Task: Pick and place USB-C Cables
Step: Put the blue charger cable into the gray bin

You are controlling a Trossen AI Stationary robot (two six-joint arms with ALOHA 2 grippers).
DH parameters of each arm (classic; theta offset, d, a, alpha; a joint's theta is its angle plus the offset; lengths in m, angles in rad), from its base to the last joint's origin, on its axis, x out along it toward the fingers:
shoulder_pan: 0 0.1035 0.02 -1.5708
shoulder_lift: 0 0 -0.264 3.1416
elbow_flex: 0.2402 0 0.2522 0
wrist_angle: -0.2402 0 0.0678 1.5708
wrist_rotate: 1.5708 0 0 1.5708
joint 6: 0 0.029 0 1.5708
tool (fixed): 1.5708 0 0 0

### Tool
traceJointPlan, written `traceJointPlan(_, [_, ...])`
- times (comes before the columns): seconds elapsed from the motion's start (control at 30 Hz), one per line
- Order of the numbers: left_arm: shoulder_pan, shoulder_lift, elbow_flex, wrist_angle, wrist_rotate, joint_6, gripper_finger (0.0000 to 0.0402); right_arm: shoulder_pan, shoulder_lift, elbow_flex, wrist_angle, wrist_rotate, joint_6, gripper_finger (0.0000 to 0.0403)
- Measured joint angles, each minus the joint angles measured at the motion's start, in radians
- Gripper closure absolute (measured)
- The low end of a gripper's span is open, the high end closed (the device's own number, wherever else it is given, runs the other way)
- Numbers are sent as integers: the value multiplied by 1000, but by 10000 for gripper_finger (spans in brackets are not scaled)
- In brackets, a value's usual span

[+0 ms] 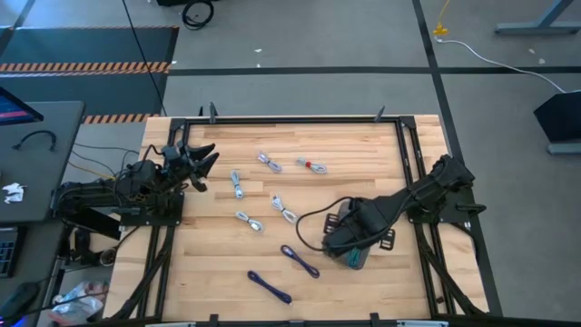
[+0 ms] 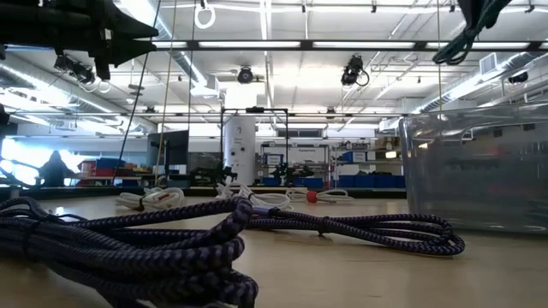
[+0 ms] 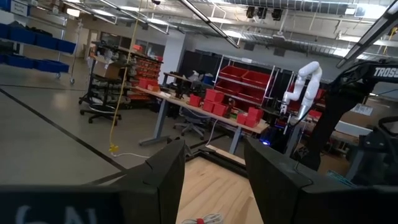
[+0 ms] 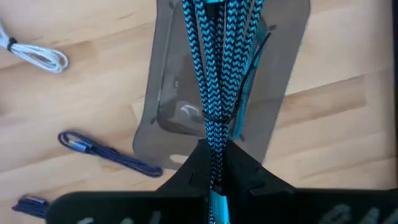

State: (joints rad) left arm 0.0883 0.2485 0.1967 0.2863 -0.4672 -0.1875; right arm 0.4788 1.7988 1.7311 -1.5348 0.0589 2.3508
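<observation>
Two arms are in view. At the left edge of the desk (image 1: 363, 291), the left claw (image 1: 201, 166) hangs idle with its fingers spread, well apart from the work. Across the middle lie four pale cables (image 1: 238, 184), a red-tipped cable (image 1: 312, 165) and two dark blue-purple cables (image 1: 300, 261). On the right, the right claw (image 4: 214, 168) pinches a teal cable (image 4: 217, 68) directly above the grey tray (image 4: 171, 87). We judge three risks: a release while high lets the bundle bounce over the tray wall; the loose loops may snag on a finger as it opens; a low descent may shift the tray.
</observation>
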Motion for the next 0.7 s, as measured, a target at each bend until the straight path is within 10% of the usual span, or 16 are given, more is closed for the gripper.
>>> traceJointPlan(0.7, [0,0,0,0,0,0,230,-2,-13,-378,318,-142,-6,382])
